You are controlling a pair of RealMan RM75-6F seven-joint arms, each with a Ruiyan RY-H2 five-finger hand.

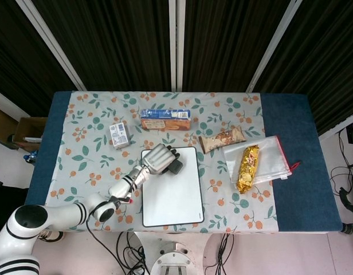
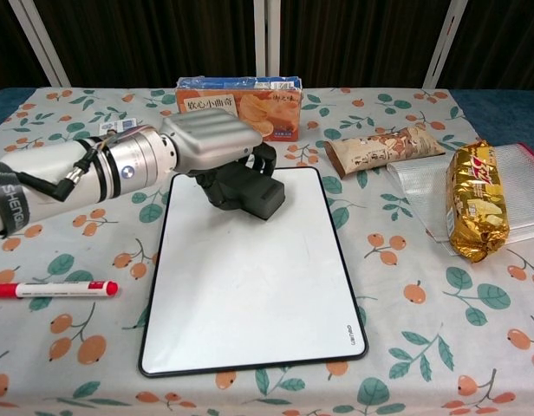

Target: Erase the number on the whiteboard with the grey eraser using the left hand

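Head view looks straight down from high; chest view faces forward, low and near, sharing the whiteboard (image 1: 172, 186).

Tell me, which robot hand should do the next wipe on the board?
The left hand. It grips the grey eraser on the far end of the whiteboard, so it can probably just wipe again. The right hand shows in neither view.
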